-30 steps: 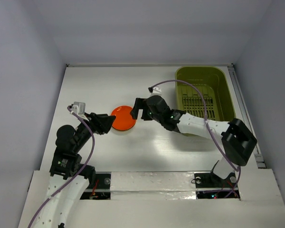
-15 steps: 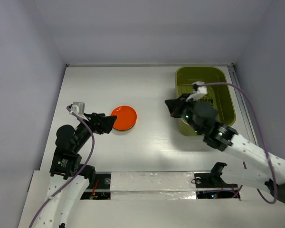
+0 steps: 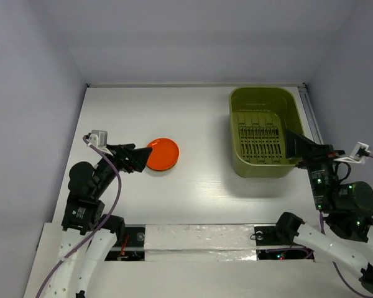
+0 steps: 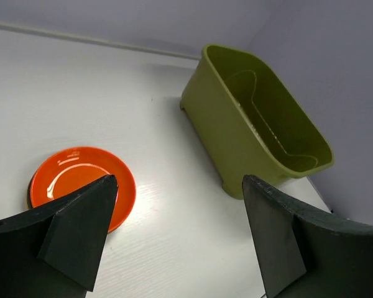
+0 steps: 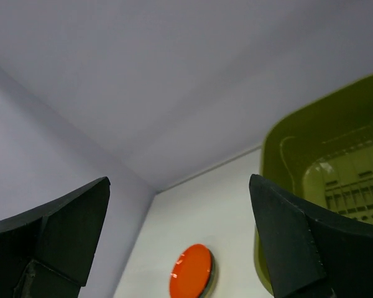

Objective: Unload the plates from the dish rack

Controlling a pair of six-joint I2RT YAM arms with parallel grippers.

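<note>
While the orange-red plate (image 3: 162, 154) lies flat on top of other plates on the white table (image 3: 199, 118), left of centre and well apart from the olive dish rack (image 3: 264, 131) at the far right, my left pincer (image 3: 140, 160) hangs just beside the plate's left rim, jaws spread wide with nothing between them. My right pincer (image 3: 296, 146) stands over the rack's near right corner, equally wide open and holding nothing.
</note>
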